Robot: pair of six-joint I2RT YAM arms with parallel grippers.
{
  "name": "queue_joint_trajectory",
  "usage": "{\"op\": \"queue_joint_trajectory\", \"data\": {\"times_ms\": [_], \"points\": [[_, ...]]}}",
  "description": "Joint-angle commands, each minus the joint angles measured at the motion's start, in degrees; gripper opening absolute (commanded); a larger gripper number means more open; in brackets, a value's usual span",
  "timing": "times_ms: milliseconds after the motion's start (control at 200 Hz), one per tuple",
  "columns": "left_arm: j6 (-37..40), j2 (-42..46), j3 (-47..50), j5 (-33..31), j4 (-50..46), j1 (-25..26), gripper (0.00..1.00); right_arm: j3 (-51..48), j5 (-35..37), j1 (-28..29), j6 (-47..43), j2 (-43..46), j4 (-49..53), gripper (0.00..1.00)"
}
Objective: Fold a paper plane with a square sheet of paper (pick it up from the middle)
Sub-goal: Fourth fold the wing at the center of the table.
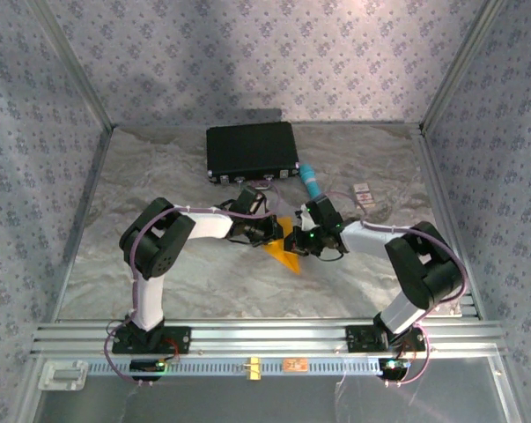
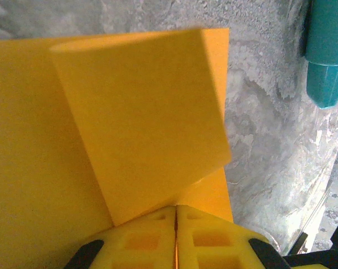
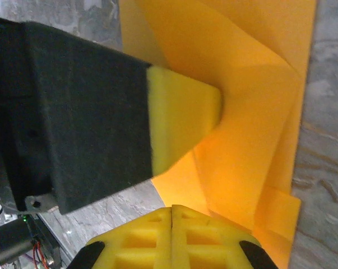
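Pinching a fold: the left gripper point(image 2: 175, 217) has its yellow fingers pressed flat together. A flap of the square sheet of paper point(image 2: 140, 123) rises straight out of the seam between them, so I read it as clamped on the paper's edge. The flap stands tilted up off the rest of the sheet, which lies flat on the table point(image 1: 159, 264). It is probably held up so it can be swung over and creased.

The sheet sits in front of the black case point(image 1: 252, 152), on the arm-base side of it and well apart from it, and both grippers meet there.

The right gripper point(image 3: 172, 217) also has its fingers closed tight. Paper lies right at its tips, but I cannot tell if any is caught between them. It may just be pinning the sheet so it does not slide while the other arm folds.

In the right wrist view, one left finger pad point(image 3: 183, 120) pushes into a crease where several layers meet, which looks like it is setting the fold line. Layers already overlap there, so folding is under way, and there is a pointed, dart-like shape already.

The teal tube point(image 1: 311, 181) lies just beside the black case's right front corner, clear of the work.

Risk: thin paper may tear or skew if the arms pull apart.
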State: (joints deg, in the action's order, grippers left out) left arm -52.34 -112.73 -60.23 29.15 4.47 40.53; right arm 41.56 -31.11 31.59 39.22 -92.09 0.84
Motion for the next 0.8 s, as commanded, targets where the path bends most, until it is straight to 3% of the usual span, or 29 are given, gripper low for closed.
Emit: {"op": "queue_joint_trajectory", "data": {"times_ms": [0,395,680,795], "points": [[1.3,-2.0,1.6,-3.1,-4.1,0.2,0.09,0.2,-0.9,0.5,0.5,-1.4,0.0,0.04],[1.6,-1.7,1.4,-3.2,-4.5,0.1,0.09,-10.4,0.6,-1.5,0.7,-1.5,-2.9,0.04],[2.7,1.2,-0.3,-1.4,-3.9,0.3,0.13,-12.4,-0.7,-2.2,0.2,-1.9,-3.8,0.03],[3.1,4.0,-0.4,-3.5,-4.3,1.4,0.14,-12.5,-0.6,-2.5,0.3,-2.4,-4.2,0.01]]}}
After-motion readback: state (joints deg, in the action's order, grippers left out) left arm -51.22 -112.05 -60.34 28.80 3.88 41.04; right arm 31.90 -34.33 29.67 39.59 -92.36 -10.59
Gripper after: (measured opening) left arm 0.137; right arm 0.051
